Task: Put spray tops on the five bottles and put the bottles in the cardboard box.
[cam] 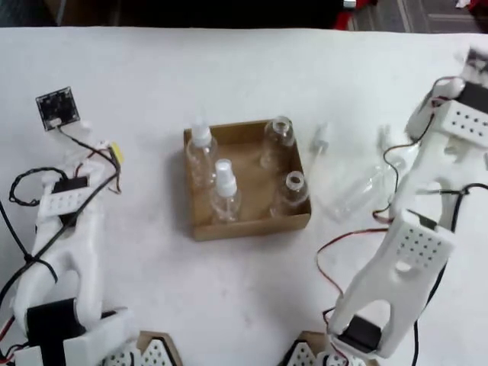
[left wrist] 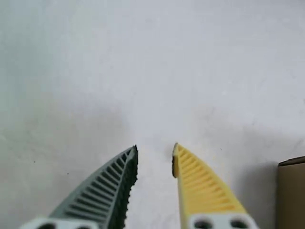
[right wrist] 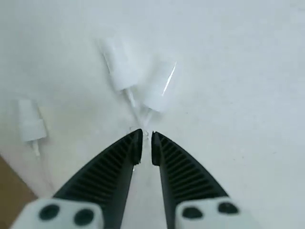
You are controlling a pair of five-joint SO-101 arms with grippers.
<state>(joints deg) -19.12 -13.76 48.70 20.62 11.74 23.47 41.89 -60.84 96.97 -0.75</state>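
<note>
The cardboard box [cam: 252, 226] sits mid-table with several clear bottles standing in it. Two of them carry white spray tops [cam: 224, 177], and two are uncapped [cam: 293, 181]. Another clear bottle [cam: 354, 192] lies on its side to the right of the box. Loose spray tops lie on the table: one [cam: 321, 140] near the box, others [cam: 385, 138] by the right arm. My right gripper [right wrist: 145, 138] hangs over the table with its black fingers shut to a thin slit, just short of two spray tops [right wrist: 159, 86] whose tubes point at its tips. My left gripper [left wrist: 155, 157] is open over bare table left of the box.
A third loose spray top [right wrist: 31, 125] lies off to one side of the right gripper. A box corner [left wrist: 291, 191] shows beside the left gripper's yellow finger. A small black board [cam: 57, 107] with wires lies at far left. Cables trail around both arms.
</note>
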